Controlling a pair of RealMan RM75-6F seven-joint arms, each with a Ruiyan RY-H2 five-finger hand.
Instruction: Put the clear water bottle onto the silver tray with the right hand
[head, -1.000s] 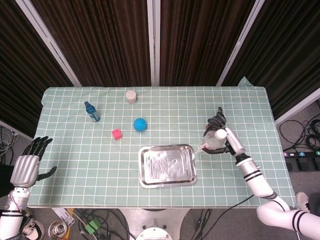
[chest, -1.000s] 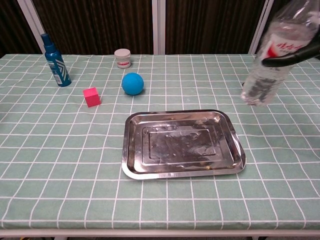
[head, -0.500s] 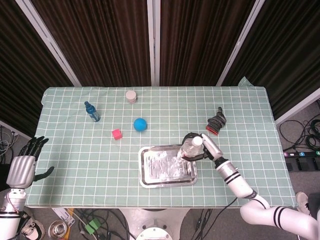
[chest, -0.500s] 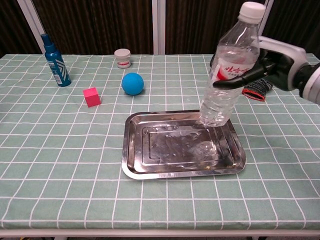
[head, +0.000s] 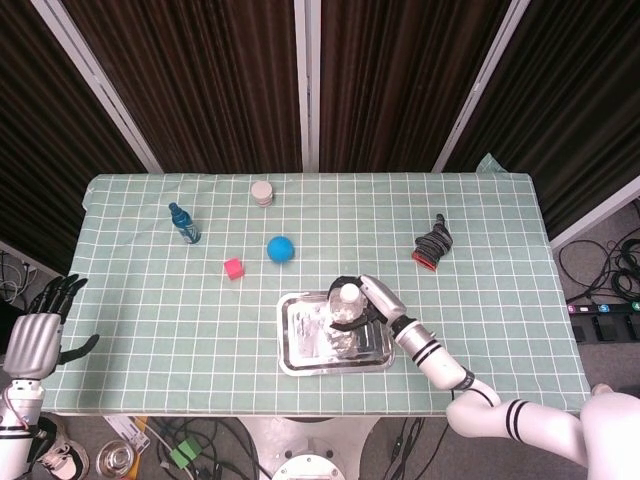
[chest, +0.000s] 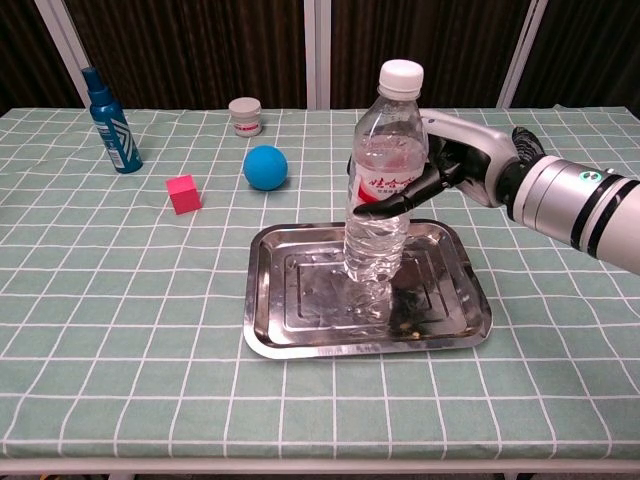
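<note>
We see the right hand (chest: 455, 165) wrapped around the bottle (chest: 383, 190), thumb (chest: 400, 200) curled across the label, the fingers hidden behind. The bottle is upright, white cap on top, directly over the tray (chest: 300, 340). In the chest view its base sits over the tray floor, near the middle; we cannot tell whether it touches the metal or hangs just above it. In the head view the bottle (head: 347, 308) again falls inside the tray (head: 298, 358) outline, with the right hand (head: 372, 300) at the tray's far right corner.

The tray lies near the middle of the table's (chest: 120, 400) near edge.

The left hand (head: 38, 335) is off the table's near left corner, holding nothing, fingers extended and apart.

Other things on the table:
- spray (chest: 108, 122), blue, upright, toward the far left corner;
- jar (chest: 245, 116), white lid, by the far edge near its middle;
- ball (chest: 265, 167), blue, between jar and tray;
- cube (chest: 183, 193), pink, left of the ball, apart from it;
- a dark object with a red patch (head: 432, 246), toward the right edge; we cannot tell what it is.
</note>
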